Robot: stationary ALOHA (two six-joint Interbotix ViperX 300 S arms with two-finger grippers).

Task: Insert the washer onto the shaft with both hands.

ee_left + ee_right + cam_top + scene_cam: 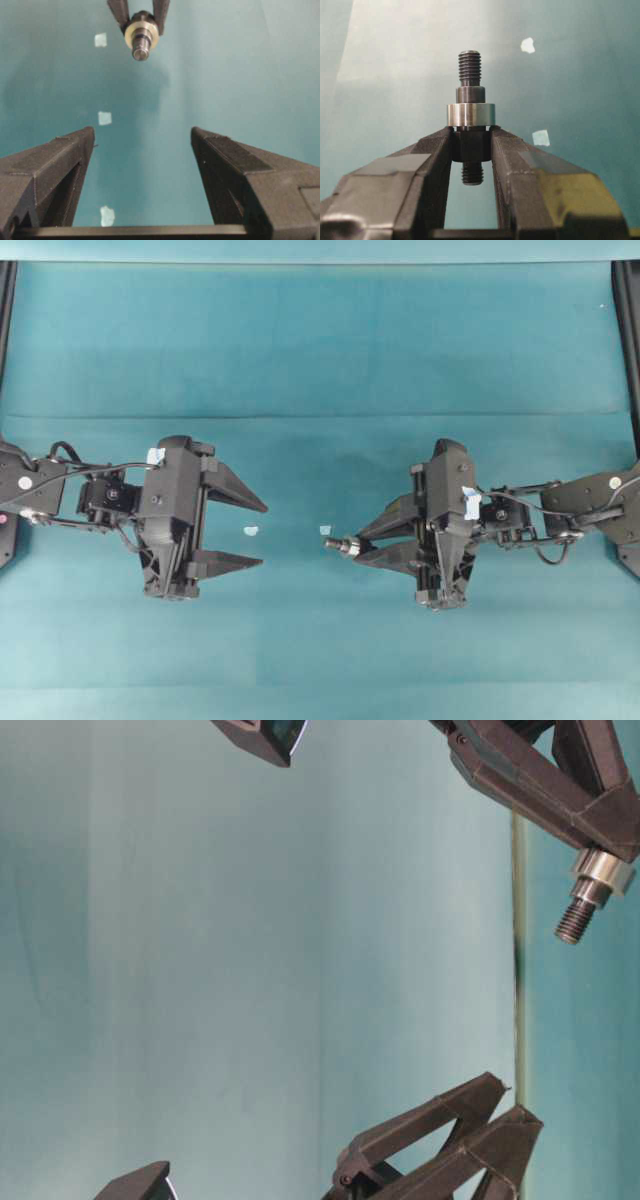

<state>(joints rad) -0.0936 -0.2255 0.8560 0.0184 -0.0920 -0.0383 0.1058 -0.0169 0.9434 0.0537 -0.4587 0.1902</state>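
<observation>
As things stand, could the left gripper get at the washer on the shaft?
Probably yes. The left gripper is open, facing the washer seated on the shaft in the right gripper, with only two pale tape bits on the cloth between.

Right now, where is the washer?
The washer sits on the shaft just beyond the right gripper fingertips, right of centre in the overhead view; the left gripper stands open, apart.

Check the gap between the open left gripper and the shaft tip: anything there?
Overhead, only two pale tape bits on the cloth lie between left gripper and shaft; washer already sits on it.
</observation>
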